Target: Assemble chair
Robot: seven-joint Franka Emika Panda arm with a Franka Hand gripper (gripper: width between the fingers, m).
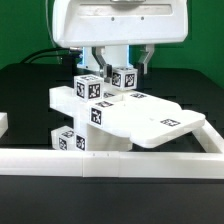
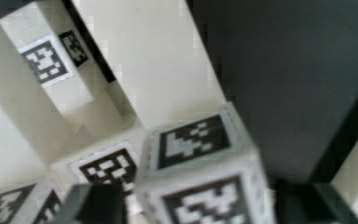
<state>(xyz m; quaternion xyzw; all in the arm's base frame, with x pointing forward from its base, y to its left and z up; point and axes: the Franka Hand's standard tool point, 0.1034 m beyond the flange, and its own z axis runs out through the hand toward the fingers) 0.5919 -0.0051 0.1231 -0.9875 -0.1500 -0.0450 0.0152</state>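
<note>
The chair [image 1: 150,118] stands partly built on the black table: a flat white slab lies across tagged white blocks, and two tagged bar ends rise at its back. My gripper [image 1: 122,70] reaches down from above with one finger on each side of the tagged bar end [image 1: 122,77] toward the exterior view's right. The other bar end [image 1: 86,86] stands free beside it. In the wrist view the bar end [image 2: 208,195] stands between the dark fingers [image 2: 91,200] of my gripper [image 2: 211,208]. The jaws do not yet grip its sides. Long white bars [image 2: 149,70] run away below it.
A long low white border wall [image 1: 110,162] runs along the front of the table, and a short piece of it [image 1: 3,124] shows at the exterior view's left. The robot's white wrist housing [image 1: 120,22] hangs over the chair. Black cables [image 1: 40,55] lie at the back.
</note>
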